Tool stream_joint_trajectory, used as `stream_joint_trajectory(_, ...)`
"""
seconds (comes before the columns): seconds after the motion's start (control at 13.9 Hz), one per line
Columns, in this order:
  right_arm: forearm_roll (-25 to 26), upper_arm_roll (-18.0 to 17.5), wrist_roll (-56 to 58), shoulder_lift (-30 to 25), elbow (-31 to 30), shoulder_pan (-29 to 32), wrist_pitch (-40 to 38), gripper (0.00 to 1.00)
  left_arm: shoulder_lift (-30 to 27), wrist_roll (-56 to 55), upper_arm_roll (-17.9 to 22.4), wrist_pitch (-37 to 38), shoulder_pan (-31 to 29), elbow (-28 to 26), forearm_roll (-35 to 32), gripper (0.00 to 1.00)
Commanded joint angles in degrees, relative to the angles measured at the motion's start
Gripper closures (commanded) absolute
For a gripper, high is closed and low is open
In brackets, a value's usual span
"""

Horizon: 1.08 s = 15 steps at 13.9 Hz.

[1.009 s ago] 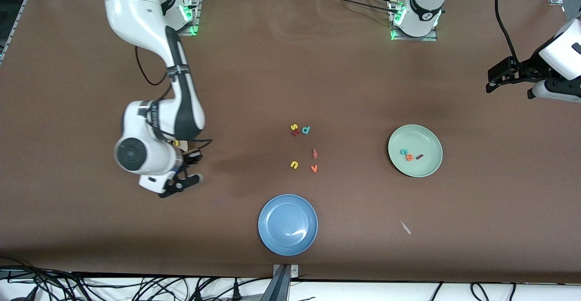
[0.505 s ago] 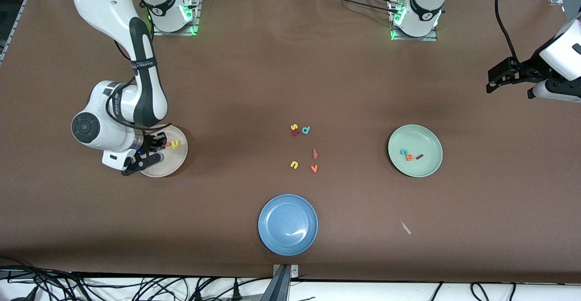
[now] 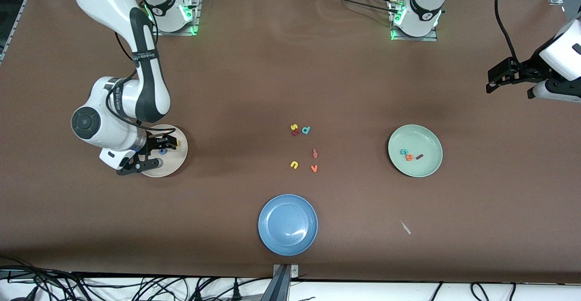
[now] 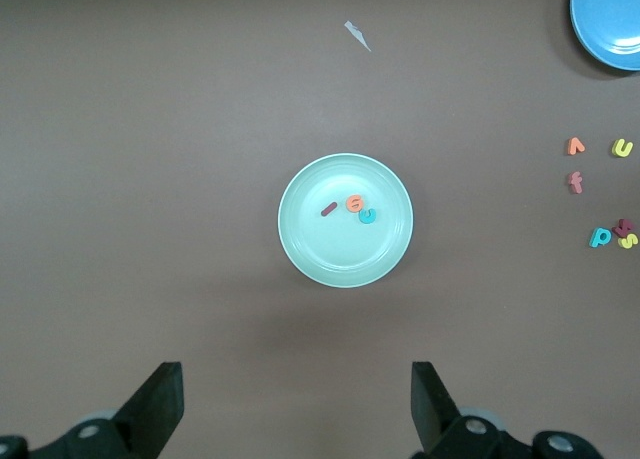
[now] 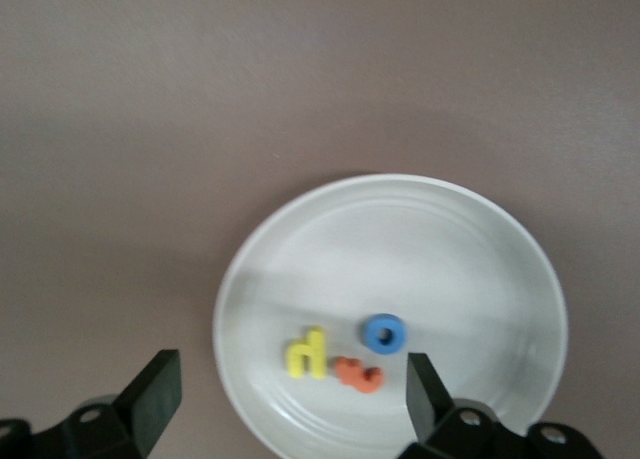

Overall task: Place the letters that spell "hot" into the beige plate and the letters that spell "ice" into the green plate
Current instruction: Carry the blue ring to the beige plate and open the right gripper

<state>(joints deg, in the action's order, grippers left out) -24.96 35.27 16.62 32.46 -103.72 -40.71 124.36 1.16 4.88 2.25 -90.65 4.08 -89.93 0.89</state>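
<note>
My right gripper (image 3: 152, 155) hangs open just above the beige plate (image 3: 174, 162), nothing between its fingers. In the right wrist view the plate (image 5: 430, 249) holds the yellow "h" (image 5: 306, 353), the orange "t" (image 5: 358, 374) and the blue "o" (image 5: 383, 333), close together between the open fingertips. The green plate (image 3: 415, 169) holds the teal "c" (image 3: 403, 151), orange "e" (image 3: 409, 157) and dark red "i" (image 3: 420, 156). My left gripper (image 3: 497, 77) waits open, raised at the left arm's end of the table; its wrist view shows the green plate (image 4: 320, 249) from high up.
A blue plate (image 3: 288, 242) lies nearest the front camera. Loose letters lie mid-table: yellow "s" (image 3: 294, 127), teal "d" (image 3: 306, 130), red "f" (image 3: 315, 153), yellow "u" (image 3: 294, 165), orange "v" (image 3: 314, 168). A small white scrap (image 3: 405, 227) lies nearer the camera than the green plate.
The right arm swung toward its own end of the table, over the beige plate. Its gripper opened and the blue "o" now lies in the plate. The left arm has not moved.
</note>
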Motion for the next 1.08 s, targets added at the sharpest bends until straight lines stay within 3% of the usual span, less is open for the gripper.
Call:
stream_joint_trajectory(0.0, -0.8, 0.2, -10.2, 0.6, 2.6, -1.3, -1.0, 0.0, 0.6, -0.8, -0.2, 1.6, 0.1, 1.7, -1.3, 0.0)
stream_joint_trajectory(0.29, 0.0, 0.3, -27.7, 2.7, 4.9, -5.5, -0.8, 0.0, 0.5, -0.8, -0.2, 1.6, 0.1, 1.7, -1.3, 0.0)
stream_joint_trajectory(0.43, 1.0, -1.5, -33.8, -0.9, 4.4, -3.1, -0.8, 0.0, 0.5, -0.8, -0.2, 1.6, 0.1, 1.7, -1.3, 0.0)
stream_joint_trajectory(0.58, 3.4, -15.9, -33.7, -6.8, 3.0, 11.5, -0.9, 0.0, 0.6, -0.8, -0.2, 1.6, 0.1, 1.7, -1.3, 0.0)
stream_joint_trajectory(0.65, 4.6, -19.6, -33.6, -8.2, 2.0, 16.0, -1.0, 0.0, 0.5, -0.8, -0.2, 1.6, 0.1, 1.7, -1.3, 0.0)
stream_joint_trajectory(0.79, 6.6, -20.9, -31.7, -10.0, 0.5, 19.3, -2.4, 0.0, 0.5, -0.8, -0.2, 1.6, 0.1, 1.7, -1.3, 0.0)
stream_joint_trajectory(1.01, 16.0, -29.9, -20.2, -15.1, -3.2, 31.0, -4.3, 0.0, 0.6, -0.8, -0.2, 1.6, 0.1, 1.7, -1.3, 0.0)
